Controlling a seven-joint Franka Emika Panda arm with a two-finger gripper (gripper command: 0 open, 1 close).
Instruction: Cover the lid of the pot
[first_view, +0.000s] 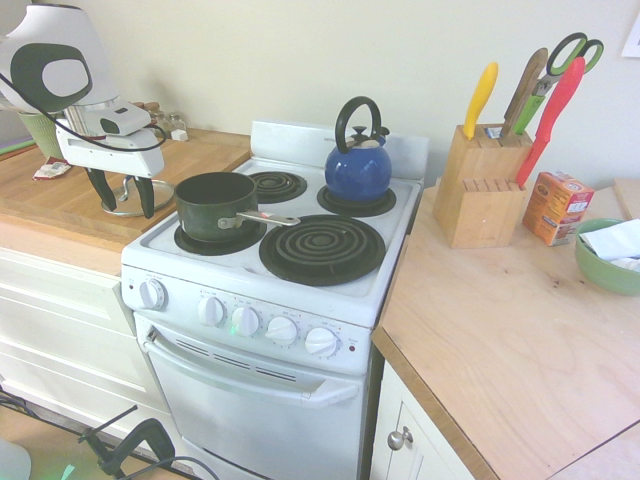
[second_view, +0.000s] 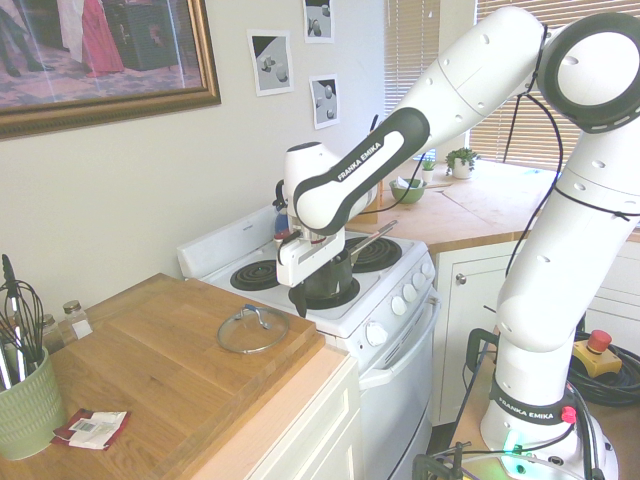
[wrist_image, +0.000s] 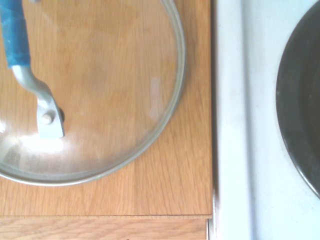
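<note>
Hand (first_view: 125, 195) fingers spread wide and empty, pointing down above the lid (first_view: 138, 205) on the wooden surface (first_view: 80, 195) left of the stove (first_view: 270, 290), where the pot (first_view: 214, 205) sits uncovered on the front left burner with a blue kettle (first_view: 358, 165) behind it. From the other side, the lid (second_view: 253, 330) lies flat near the surface's edge, hand (second_view: 322, 294) above the strip between it and the pot (second_view: 330, 282). Up close, the lid (wrist_image: 100, 100) shows its loop knob (wrist_image: 35, 85), apart from the stove's white edge (wrist_image: 235, 125).
</note>
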